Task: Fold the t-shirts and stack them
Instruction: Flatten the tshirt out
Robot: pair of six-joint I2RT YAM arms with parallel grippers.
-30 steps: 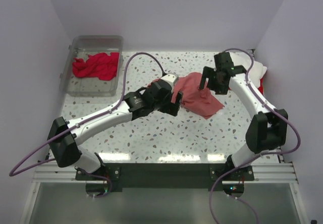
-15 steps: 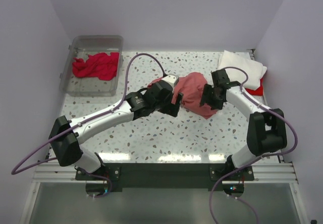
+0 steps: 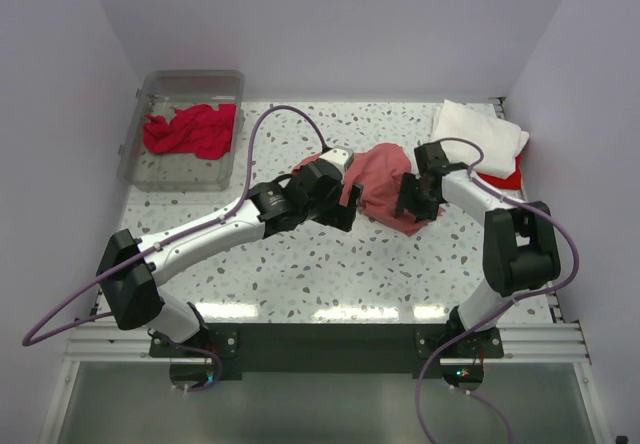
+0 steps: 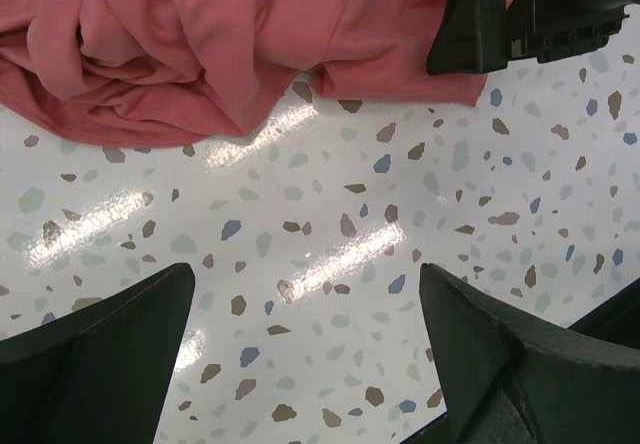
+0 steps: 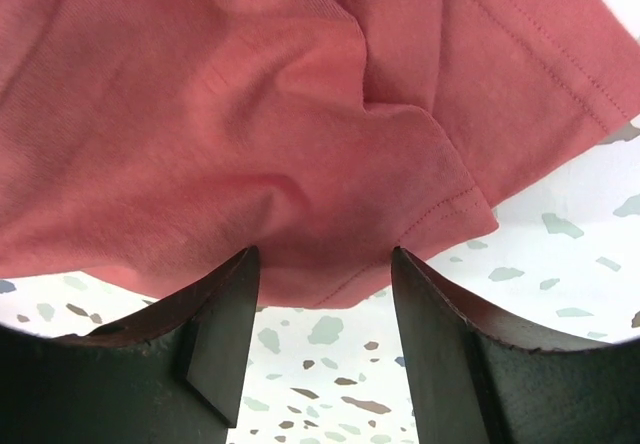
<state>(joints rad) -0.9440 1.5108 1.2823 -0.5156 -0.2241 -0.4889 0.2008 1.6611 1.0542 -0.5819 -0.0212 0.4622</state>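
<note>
A crumpled faded coral-red t-shirt lies mid-table. My left gripper stands open just left of it, over bare table; in the left wrist view the coral cloth lies ahead of the fingers. My right gripper sits at the shirt's near right edge, jaws partly apart. In the right wrist view the stitched hem bulges down between its fingertips. A folded white t-shirt lies on a red one at the back right. A bright red t-shirt lies bunched in the bin.
The clear plastic bin stands at the back left. The right gripper's black body shows at the top right of the left wrist view. Walls close in the table at the back and both sides.
My right arm has come forward and down from the back to the coral shirt's near right edge, and its jaws have narrowed. The white shirt is now uncovered. The left arm has not moved.
</note>
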